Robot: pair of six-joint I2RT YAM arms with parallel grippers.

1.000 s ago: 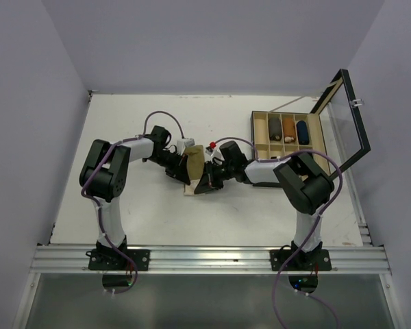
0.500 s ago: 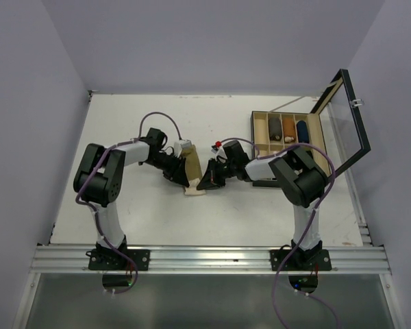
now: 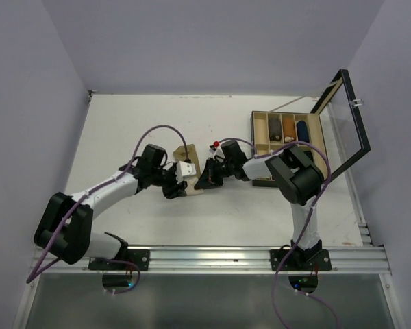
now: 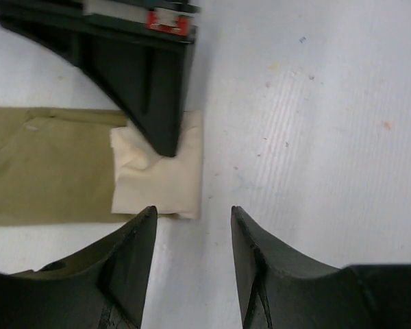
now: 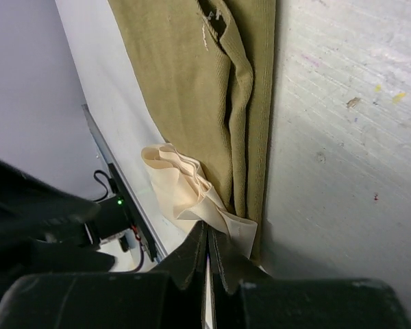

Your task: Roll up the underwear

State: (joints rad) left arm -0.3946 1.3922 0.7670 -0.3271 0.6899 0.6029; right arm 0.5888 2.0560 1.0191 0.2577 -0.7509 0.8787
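The olive underwear is lying flat on the table, left of the box. The right claw is pinching its cream waistband tightly, while the left claw is hovering farther left, fingers spread apart, holding nothing.

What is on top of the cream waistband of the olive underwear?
The right gripper, shut, rests its tip on the waistband, which bunches around it. The cloth runs into the shut jaws, which pinch it.
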